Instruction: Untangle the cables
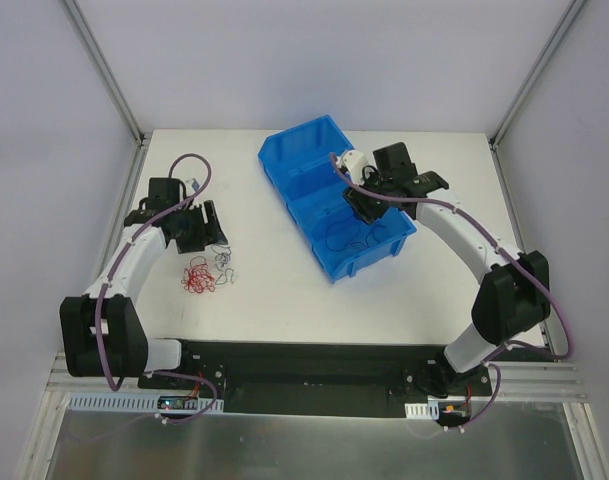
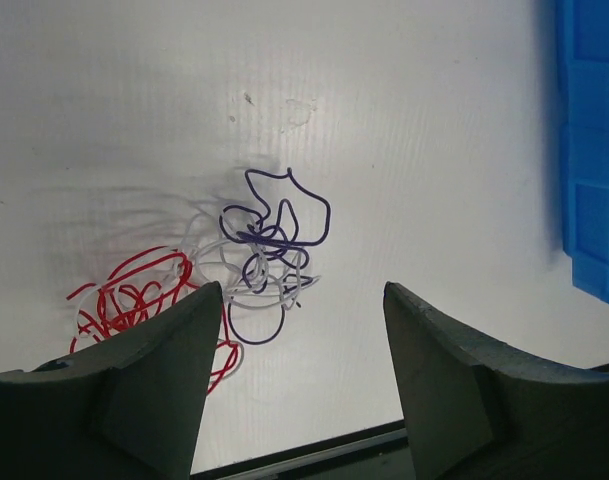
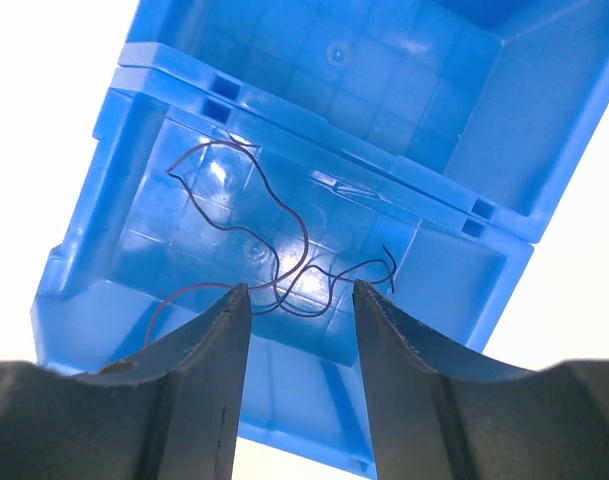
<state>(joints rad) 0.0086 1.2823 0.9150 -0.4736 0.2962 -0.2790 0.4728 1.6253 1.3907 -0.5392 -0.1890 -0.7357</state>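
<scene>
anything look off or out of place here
The blue bin sits skewed, not square to the table edges. One dark wire lies alone in its near compartment, apart from the red wire, white wire and purple wire bunched together on the table.

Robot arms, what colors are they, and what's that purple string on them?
The left arm and right arm both have smooth, curved white shells with chunky black joints. A thin purple hose loops along each arm. Each arm ends in two dark grey, wedge-shaped fingers. They are matte and plain, with no markings showing.
</scene>
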